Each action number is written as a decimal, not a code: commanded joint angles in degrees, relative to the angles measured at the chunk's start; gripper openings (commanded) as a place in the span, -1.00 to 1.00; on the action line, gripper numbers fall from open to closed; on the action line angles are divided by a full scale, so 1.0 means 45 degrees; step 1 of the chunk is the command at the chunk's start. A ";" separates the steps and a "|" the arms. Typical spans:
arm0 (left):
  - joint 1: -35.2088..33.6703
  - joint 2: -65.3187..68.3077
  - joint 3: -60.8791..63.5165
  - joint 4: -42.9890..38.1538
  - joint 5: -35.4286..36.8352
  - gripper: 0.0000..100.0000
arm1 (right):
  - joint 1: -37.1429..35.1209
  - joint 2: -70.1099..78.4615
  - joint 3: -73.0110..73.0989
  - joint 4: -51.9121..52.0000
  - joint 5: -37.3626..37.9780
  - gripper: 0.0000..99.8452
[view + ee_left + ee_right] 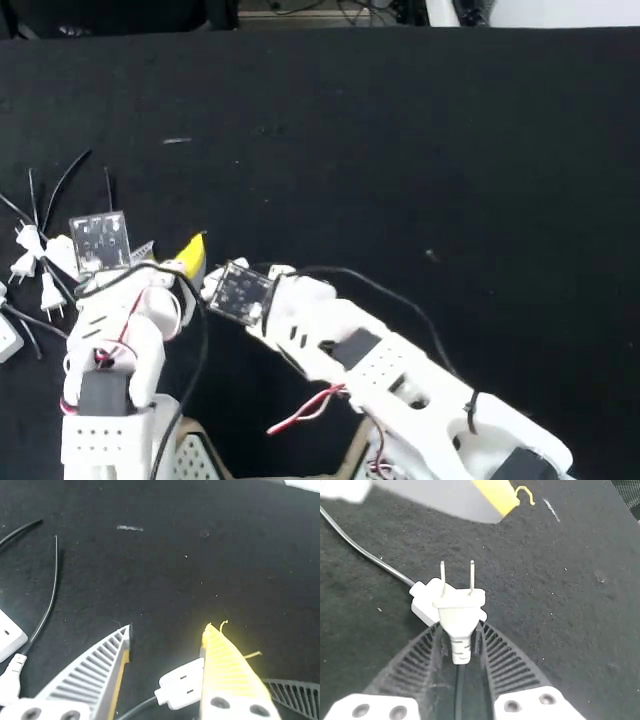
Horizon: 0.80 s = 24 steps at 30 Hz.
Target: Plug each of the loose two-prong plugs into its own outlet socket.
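Observation:
My right gripper (pixel 460 627) is shut on a white two-prong plug (pixel 458 605), whose prongs point away from the wrist. Just behind that plug lies a white outlet socket (pixel 422 606) on a dark cable. In the left wrist view the same socket (pixel 181 682) shows its two slots and is partly hidden behind the yellow finger (pixel 225 665). My left gripper (pixel 167 630) is open above the table, the white finger (pixel 102 665) standing well apart. Seen from above, both grippers meet near the table's front left, left (pixel 170 256) and right (pixel 212 287). Loose white plugs (pixel 30 245) lie at the far left.
Black cables (pixel 60 185) fan out around the loose plugs at the left edge. Another white socket block (pixel 5 340) sits at the left border. The black table (pixel 420 150) stretches far and right of the arms.

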 commanded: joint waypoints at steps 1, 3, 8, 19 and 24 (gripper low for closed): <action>0.0186 -0.0977 -0.0010 0.0313 -0.0274 -0.53 | -0.0215 -0.0557 -0.0166 -0.0352 -0.0117 -0.98; 0.0205 -0.1368 0.0186 0.0449 -0.0508 -0.53 | -0.0215 -0.0576 -0.0225 -0.0371 -0.0215 -0.98; 0.0733 -0.1661 0.0479 0.0469 -0.0625 -0.53 | -0.0215 -0.0479 -0.0596 -0.0371 -0.1680 -0.98; 0.1514 -0.1661 0.0752 0.0586 -0.1387 -0.53 | -0.0195 -0.0576 -0.0615 -0.0313 -0.1719 -0.98; 0.1514 -0.1661 0.1299 0.0117 -0.2012 -0.53 | -0.0215 -0.0576 -0.0654 -0.0313 -0.1778 -0.98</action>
